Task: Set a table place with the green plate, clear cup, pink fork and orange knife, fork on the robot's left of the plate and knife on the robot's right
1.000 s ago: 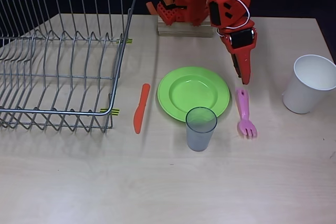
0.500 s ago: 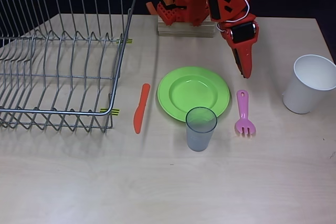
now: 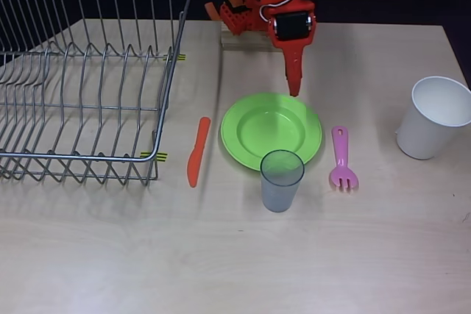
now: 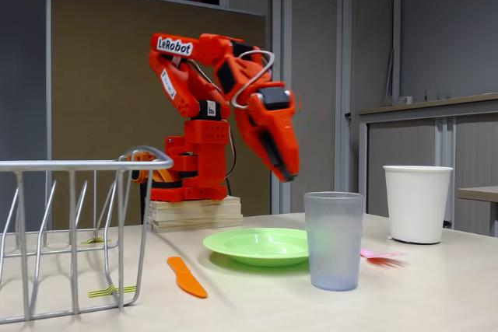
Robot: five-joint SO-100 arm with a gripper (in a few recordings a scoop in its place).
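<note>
Table: light wood-grain top, bearing everything listed below.

Wire dish rack: at the left of the overhead view, nothing in it.

My arm: orange-red, on a block base at the table's far edge, folded high. My claw hangs in the air above the plate's far rim, pointing down, carrying nothing. Its fingers look pressed together to a point, though the overhead view is too coarse to be sure.

Green plate: flat on the table, centre of the setting.

White cup: opaque, upright, well apart at the right of the overhead view; not part of the setting.

Clear cup: upright, at the plate's near rim, overlapping it from above; the fixed view suggests it stands on the table in front.

Orange knife: flat, left of the plate in the overhead view, near but apart, roughly parallel to the rack's edge.

Pink fork: flat, just right of the plate in the overhead view, tines toward the near edge.

Progress, my judgement: since I face the camera, fork and knife sit on my left and right as asked. All four pieces look placed; nothing seems left but parking my arm.
</note>
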